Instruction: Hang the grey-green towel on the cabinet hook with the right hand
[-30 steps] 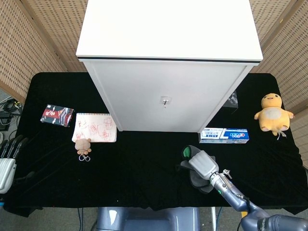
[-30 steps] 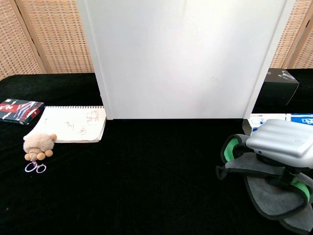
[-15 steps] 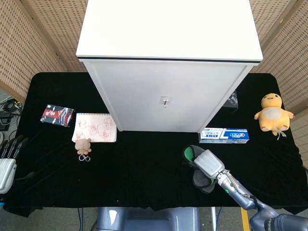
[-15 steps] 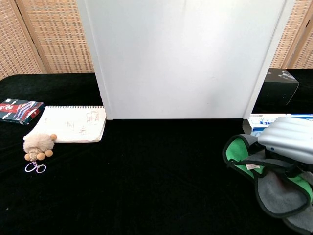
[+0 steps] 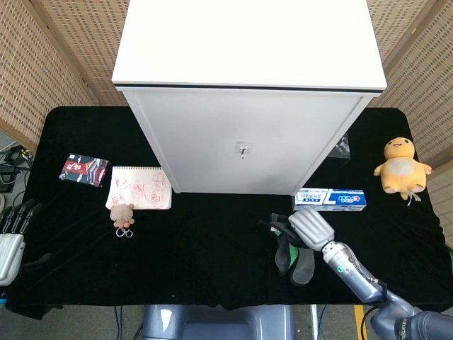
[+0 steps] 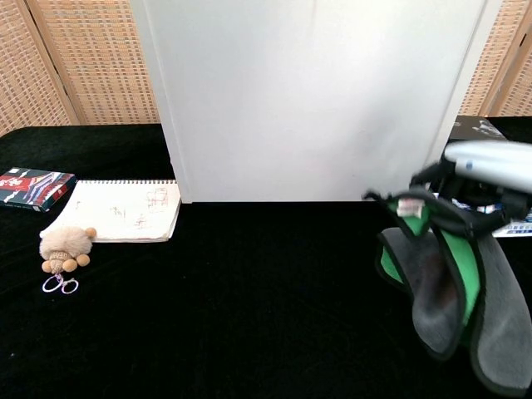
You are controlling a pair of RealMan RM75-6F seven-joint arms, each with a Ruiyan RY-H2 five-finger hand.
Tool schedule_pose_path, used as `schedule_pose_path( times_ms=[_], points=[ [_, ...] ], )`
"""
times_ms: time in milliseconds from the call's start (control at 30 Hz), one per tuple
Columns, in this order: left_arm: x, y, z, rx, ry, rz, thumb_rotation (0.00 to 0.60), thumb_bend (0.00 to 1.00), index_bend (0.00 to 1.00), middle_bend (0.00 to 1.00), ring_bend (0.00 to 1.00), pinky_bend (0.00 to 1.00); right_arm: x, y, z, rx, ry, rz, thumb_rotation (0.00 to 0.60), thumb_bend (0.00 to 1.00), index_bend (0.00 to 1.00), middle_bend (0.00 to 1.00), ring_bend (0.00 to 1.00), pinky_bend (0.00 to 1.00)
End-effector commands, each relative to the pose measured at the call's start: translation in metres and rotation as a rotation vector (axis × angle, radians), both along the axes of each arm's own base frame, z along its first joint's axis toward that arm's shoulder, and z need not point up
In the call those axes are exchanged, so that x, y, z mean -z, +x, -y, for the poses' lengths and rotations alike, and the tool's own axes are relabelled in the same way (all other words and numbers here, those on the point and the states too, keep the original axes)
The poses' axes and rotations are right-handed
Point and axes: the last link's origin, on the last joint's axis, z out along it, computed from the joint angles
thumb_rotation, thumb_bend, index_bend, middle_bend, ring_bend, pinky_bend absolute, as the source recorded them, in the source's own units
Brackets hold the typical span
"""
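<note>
My right hand (image 5: 309,227) (image 6: 489,170) holds the grey-green towel (image 5: 294,258) (image 6: 453,287) lifted off the black table, its grey and green folds hanging down below the hand. The hand is in front of the white cabinet's (image 5: 244,127) right part. The small metal hook (image 5: 243,149) sticks out of the cabinet front at its middle, up and to the left of the hand. At the table's far left edge my left hand (image 5: 12,234) rests with its fingers apart and holds nothing.
A toothpaste box (image 5: 330,200) lies right behind the right hand. A yellow plush duck (image 5: 400,166) sits at far right. On the left lie a notepad (image 5: 139,188), a small plush keyring (image 5: 122,215) and a red-black pack (image 5: 83,170). A dark box (image 6: 475,141) stands beside the cabinet.
The right hand has risen and moved toward the cabinet, lifting the towel off the table; the towel now hangs down instead of lying crumpled.
</note>
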Motion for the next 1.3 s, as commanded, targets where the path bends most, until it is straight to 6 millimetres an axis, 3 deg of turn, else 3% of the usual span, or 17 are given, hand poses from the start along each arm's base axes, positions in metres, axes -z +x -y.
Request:
schedule_pose_path(
  times_ms=[33,233,633,1300],
  points=[
    [0.000,0.000,0.000,0.000,0.000,0.001,0.600,0.00,0.00,0.00,0.00,0.00,-0.019,0.019,0.010,0.062,0.001,0.122,0.600,0.72,0.77,0.96,0.98,1.00],
    [0.000,0.000,0.000,0.000,-0.002,0.002,0.600,0.00,0.00,0.00,0.00,0.00,-0.037,0.040,0.015,0.099,0.015,0.210,0.600,0.72,0.79,0.98,1.00,1.00],
    [0.001,0.000,0.000,-0.002,-0.002,0.001,0.600,0.00,0.00,0.00,0.00,0.00,-0.065,0.079,0.024,0.066,-0.124,0.314,0.600,0.74,0.85,1.00,1.00,1.00],
    [0.001,-0.001,-0.002,-0.008,-0.005,0.000,0.600,0.00,0.00,0.00,0.00,0.00,-0.080,0.129,0.031,0.350,0.124,0.464,0.600,0.77,0.90,1.00,1.00,1.00]
  ],
)
